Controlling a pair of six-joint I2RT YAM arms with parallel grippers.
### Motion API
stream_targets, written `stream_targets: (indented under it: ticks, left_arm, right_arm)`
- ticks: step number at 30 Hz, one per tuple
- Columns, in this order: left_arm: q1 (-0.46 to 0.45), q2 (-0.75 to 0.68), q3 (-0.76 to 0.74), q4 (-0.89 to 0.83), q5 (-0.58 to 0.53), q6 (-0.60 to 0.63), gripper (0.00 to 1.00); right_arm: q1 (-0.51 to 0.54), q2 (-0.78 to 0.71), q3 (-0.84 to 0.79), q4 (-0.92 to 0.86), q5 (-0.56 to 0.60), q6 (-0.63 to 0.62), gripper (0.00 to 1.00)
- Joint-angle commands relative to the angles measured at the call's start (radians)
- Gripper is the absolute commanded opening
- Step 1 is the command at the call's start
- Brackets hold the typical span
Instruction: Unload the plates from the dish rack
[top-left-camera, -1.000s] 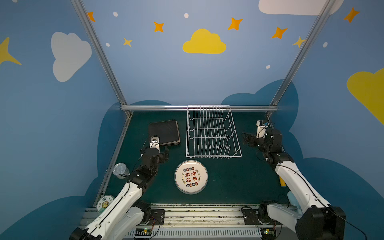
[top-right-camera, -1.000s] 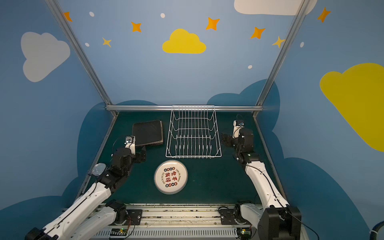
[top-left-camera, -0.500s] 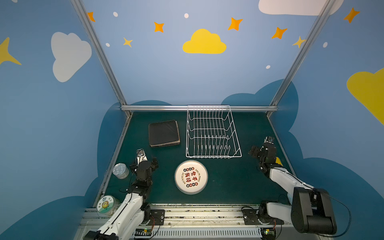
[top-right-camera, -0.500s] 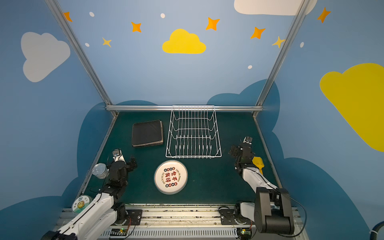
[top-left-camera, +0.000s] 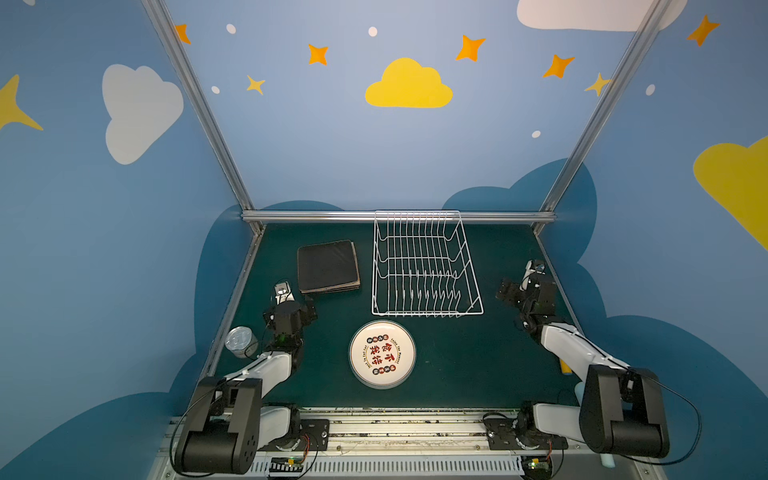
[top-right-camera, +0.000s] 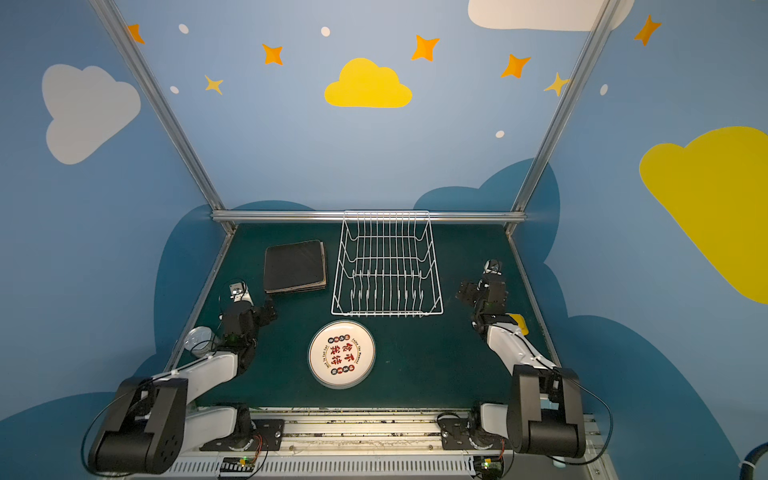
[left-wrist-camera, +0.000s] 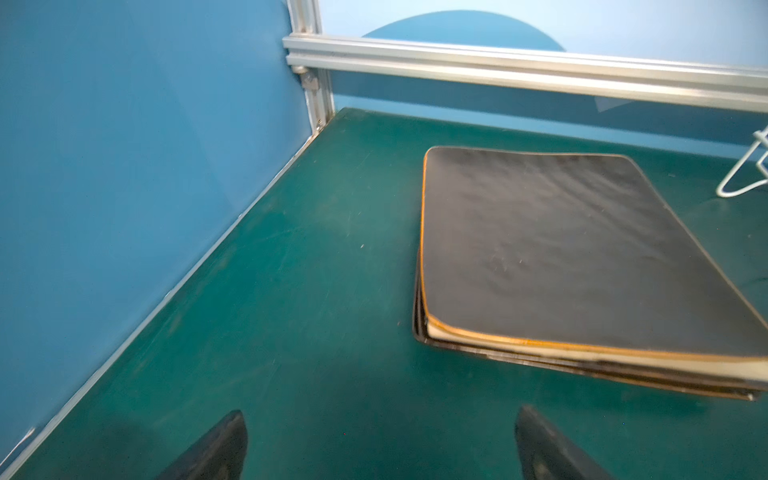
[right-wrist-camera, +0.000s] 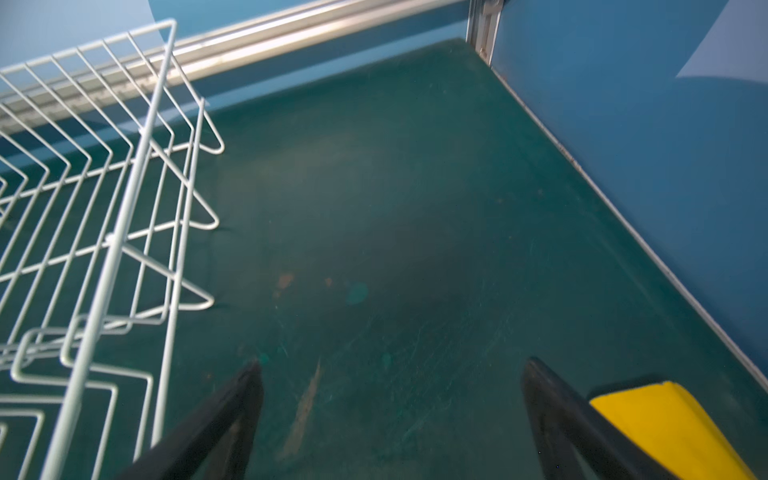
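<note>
The white wire dish rack (top-left-camera: 428, 312) (top-right-camera: 386, 312) stands at the back middle of the green table with nothing in it; its side also shows in the right wrist view (right-wrist-camera: 124, 216). A stack of black-backed square plates (top-left-camera: 328, 266) (top-right-camera: 295, 266) (left-wrist-camera: 561, 249) lies face down left of it. One round cream plate (top-left-camera: 382, 354) (top-right-camera: 341, 354) with a red-black print lies face up in front of the rack. My left gripper (top-left-camera: 289, 309) (top-right-camera: 245, 309) (left-wrist-camera: 380, 411) hovers open just short of the square stack. My right gripper (top-left-camera: 525, 291) (top-right-camera: 484, 291) (right-wrist-camera: 395, 362) is open over bare table right of the rack.
A small clear tub (top-left-camera: 240, 340) (top-right-camera: 199, 338) sits by the left wall beside my left arm. A yellow spatula (right-wrist-camera: 665, 424) (top-right-camera: 519, 322) lies by the right wall, next to my right gripper. Blue walls and an aluminium rail (top-left-camera: 399, 216) close in the table.
Both arms drew back from beside the rack toward the front edge, then came partway forward again. Both grippers stayed open. Plates and rack have not moved.
</note>
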Motion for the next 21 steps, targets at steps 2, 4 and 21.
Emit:
stream_targets:
  ticks: [2, 4, 21]
  left_arm:
    - [0.026, 0.09, 0.029, 0.141, 0.071, 0.026, 1.0]
    - [0.044, 0.143, 0.028, 0.193, 0.104, 0.008, 1.0]
    - [0.047, 0.192, 0.05, 0.196, 0.22, 0.059, 1.0]
  right_arm:
    - [-0.002, -0.031, -0.104, 0.09, -0.042, 0.003, 0.96]
    - [-0.003, -0.032, -0.098, 0.089, -0.039, -0.022, 0.96]
    - [0.025, 0.148, -0.091, 0.251, -0.033, -0.079, 0.96]
